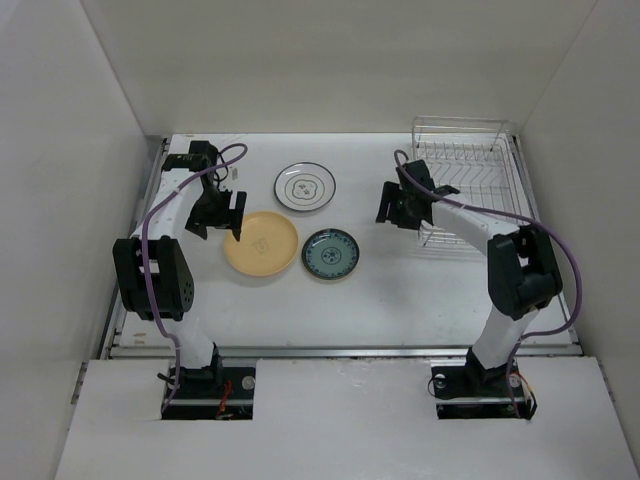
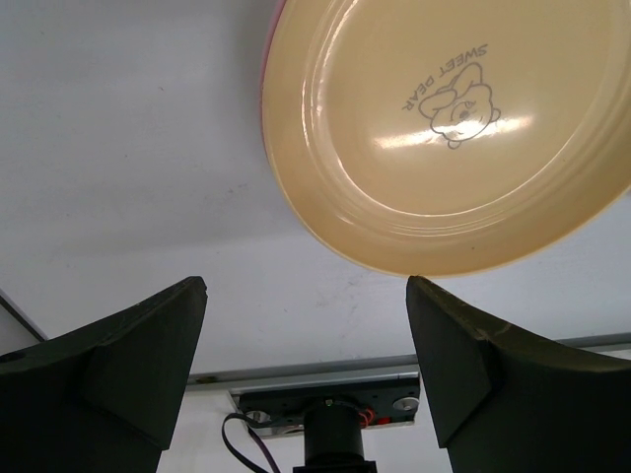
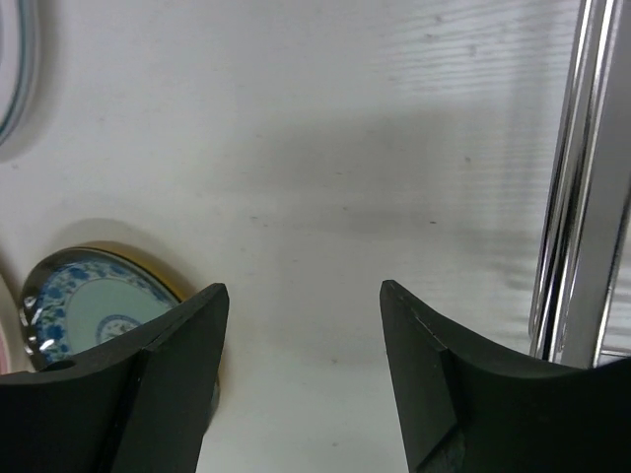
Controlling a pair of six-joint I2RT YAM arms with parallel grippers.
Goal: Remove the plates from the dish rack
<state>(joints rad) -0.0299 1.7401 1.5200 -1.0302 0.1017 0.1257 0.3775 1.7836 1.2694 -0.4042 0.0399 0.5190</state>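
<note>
Finds left tool (image 2: 306, 286) and right tool (image 3: 304, 286) released; calls for rim pinch on stiff, slick, breakable yellow-orange round plate (image 2: 444, 177).

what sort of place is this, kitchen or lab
Likely a lab test cell, not a kitchen: bare white walls box in a white table, the left arm and right arm are bolted at its near edge, and a dish rack and yellow plate sit as props.
</note>
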